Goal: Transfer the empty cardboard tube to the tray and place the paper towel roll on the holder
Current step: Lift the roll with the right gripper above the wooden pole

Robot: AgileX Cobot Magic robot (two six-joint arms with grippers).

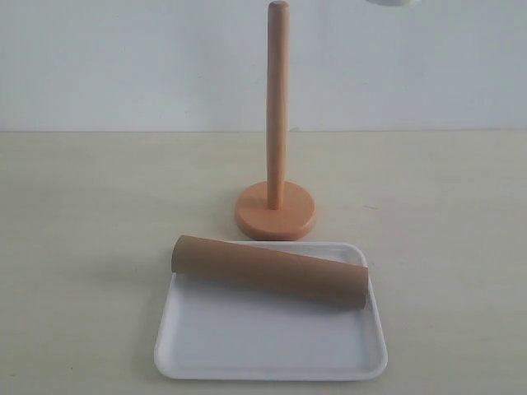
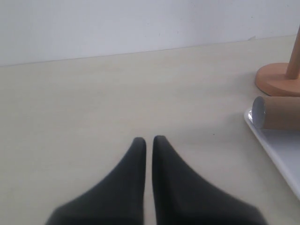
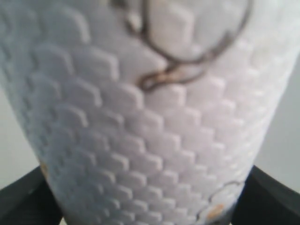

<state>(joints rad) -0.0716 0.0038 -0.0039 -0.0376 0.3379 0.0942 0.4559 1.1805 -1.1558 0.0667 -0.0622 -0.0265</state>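
Observation:
The brown cardboard tube (image 1: pixel 268 271) lies slanted across the far part of the white tray (image 1: pixel 272 350). Behind the tray stands the wooden holder (image 1: pixel 277 123), its rod bare. The paper towel roll (image 3: pixel 150 108) fills the right wrist view, with my right gripper (image 3: pixel 145 206) shut on it and a dark finger on each side. In the exterior view only a white sliver of the roll (image 1: pixel 394 2) shows at the top edge, right of the rod's tip. My left gripper (image 2: pixel 149 139) hangs shut and empty over the table, left of the tube (image 2: pixel 276 112) and the tray (image 2: pixel 281 147).
The pale table (image 1: pixel 99 214) runs to a white wall behind. In the left wrist view the holder's disc base (image 2: pixel 276 80) sits just beyond the tray's corner. Neither arm shows in the exterior view.

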